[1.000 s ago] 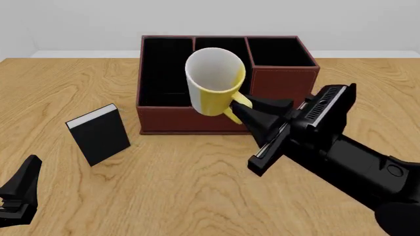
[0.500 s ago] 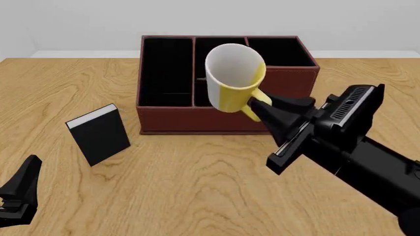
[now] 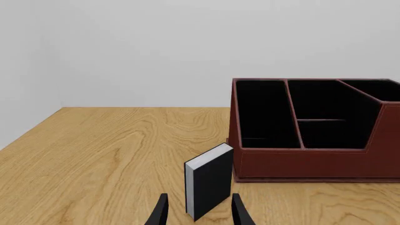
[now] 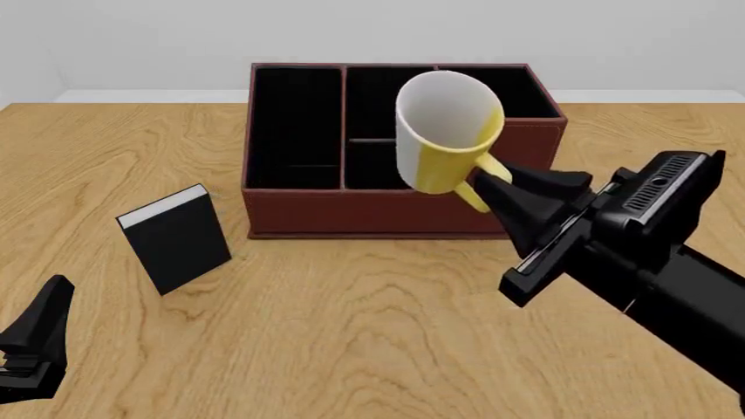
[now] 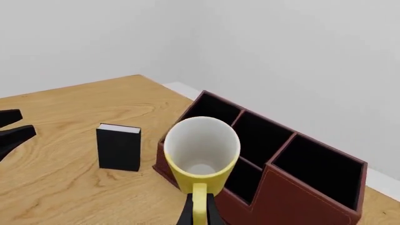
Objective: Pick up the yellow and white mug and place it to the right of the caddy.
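- The right pincer (image 4: pixel 487 188) is closed on the yellow loop handle of the mug (image 4: pixel 448 131), holding it in the air, clear of the bench (image 4: pixel 349 332).
- The mug is tipped, its white inside turned toward the front camera; in that view it hangs in front of the caddy's (image 4: pixel 303 209) middle and right compartments.
- The caddy stands on the bench, its right section walled higher.
- A small black book (image 4: pixel 174 236) with white pages stands upright to the caddy's left, apart from it.
- The left pincer (image 3: pixel 198 213) sits low near the bench's front edge, fingers apart, holding nothing; the book shows just beyond it.
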You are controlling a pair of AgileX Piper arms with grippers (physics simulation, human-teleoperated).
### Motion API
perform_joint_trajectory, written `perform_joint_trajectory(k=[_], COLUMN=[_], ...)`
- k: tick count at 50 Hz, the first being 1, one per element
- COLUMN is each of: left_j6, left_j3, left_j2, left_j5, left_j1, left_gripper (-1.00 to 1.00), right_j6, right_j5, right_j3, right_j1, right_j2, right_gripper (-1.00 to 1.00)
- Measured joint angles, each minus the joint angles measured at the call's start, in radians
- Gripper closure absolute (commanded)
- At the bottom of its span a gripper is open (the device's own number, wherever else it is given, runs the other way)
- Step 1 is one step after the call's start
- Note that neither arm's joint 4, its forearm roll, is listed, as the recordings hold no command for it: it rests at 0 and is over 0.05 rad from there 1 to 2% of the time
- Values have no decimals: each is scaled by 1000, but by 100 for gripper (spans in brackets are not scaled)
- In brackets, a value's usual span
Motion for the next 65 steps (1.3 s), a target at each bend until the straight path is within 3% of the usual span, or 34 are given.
perform_joint_trajectory(k=[65], left_j6=[0], left_j3=[0], left_j2=[0], left_j5=[0], left_j1=[0], left_gripper=[-100], right_j6=[4], right_j5=[91], right_j3=[21], right_j1=[-180], right_j2=[-113], right_gripper=[100])
